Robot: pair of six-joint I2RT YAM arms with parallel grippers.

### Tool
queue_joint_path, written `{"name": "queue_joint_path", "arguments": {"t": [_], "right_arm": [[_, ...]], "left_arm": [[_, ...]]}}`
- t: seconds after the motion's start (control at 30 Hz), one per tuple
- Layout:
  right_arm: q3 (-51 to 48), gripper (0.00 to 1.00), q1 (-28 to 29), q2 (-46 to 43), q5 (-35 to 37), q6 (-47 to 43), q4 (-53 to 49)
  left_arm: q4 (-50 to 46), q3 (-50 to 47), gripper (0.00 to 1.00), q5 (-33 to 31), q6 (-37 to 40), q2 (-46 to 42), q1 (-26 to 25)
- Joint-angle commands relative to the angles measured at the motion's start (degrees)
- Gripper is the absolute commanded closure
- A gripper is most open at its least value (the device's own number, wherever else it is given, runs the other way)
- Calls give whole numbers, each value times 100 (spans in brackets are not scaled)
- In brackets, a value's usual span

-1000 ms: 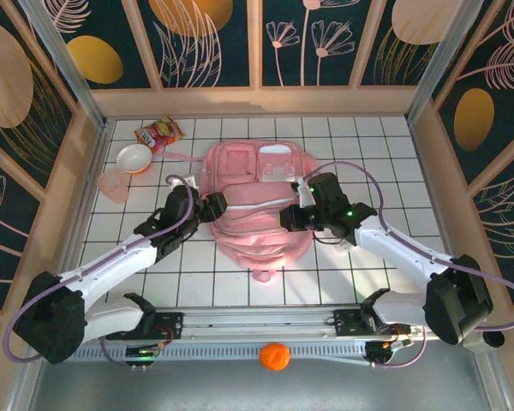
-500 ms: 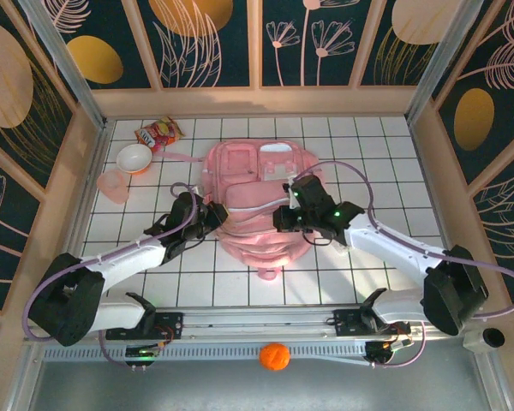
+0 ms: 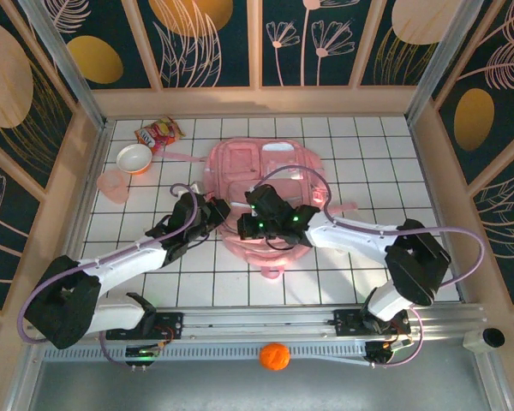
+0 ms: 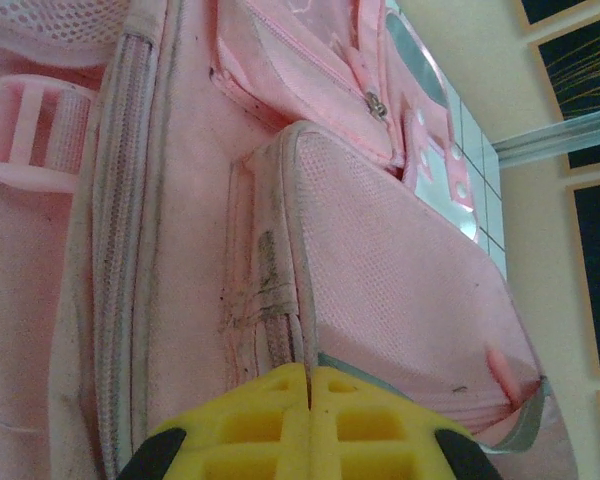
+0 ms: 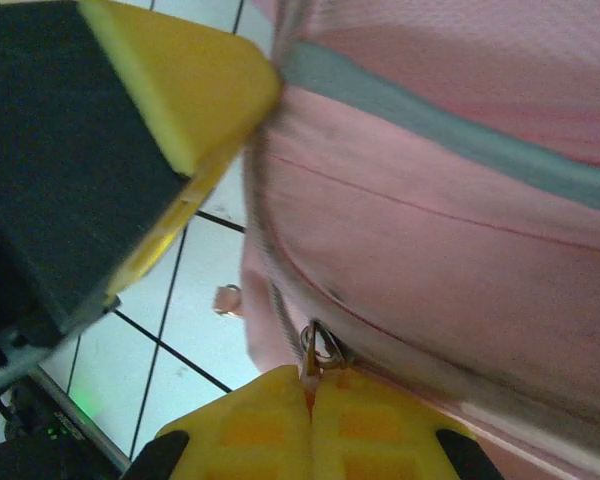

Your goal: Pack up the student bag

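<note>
1. The student bag (image 3: 265, 184), light pink and by far the biggest thing here, lies flat at the middle of the white tiled desk (image 3: 368, 154). Its pockets face up and its top loop (image 3: 270, 272) points toward the near edge.
2. My left fingers (image 4: 265, 425) are pressed together on a raised seam at the bag's left side, just beside a mesh pocket (image 4: 400, 290).
3. My right fingers (image 5: 365, 430) are together too, clamped on what looks like the metal zipper pull (image 5: 318, 350) along the bag's near part. The two pairs of fingers sit close beside each other.
4. I judge the bag to be soft, limp cloth, and light while it is flat like this. It should sag and fold rather than lift in one piece. A tug on the slider will likely drag the whole bag unless the other grip pins the fabric.
5. The best holds look like the zipper pull, the stitched seams, the straps and the top loop. The thin mesh seems a poor place to pinch.
6. A bowl (image 3: 134, 157), a pink cup (image 3: 113, 184) and a snack packet (image 3: 158, 133) sit at the far left, well apart from the bag.
</note>
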Motion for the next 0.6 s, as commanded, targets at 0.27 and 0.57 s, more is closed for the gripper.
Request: {"name": "queue_joint_path", "arguments": {"t": [0.27, 0.57], "right_arm": [[-63, 47, -363, -1678, 100, -2541, -913], [-340, 41, -565, -1591, 405, -6578, -924]], "left_arm": [[-310, 597, 100, 401, 821, -117, 231], [-287, 657, 100, 801, 857, -29, 242]]}}
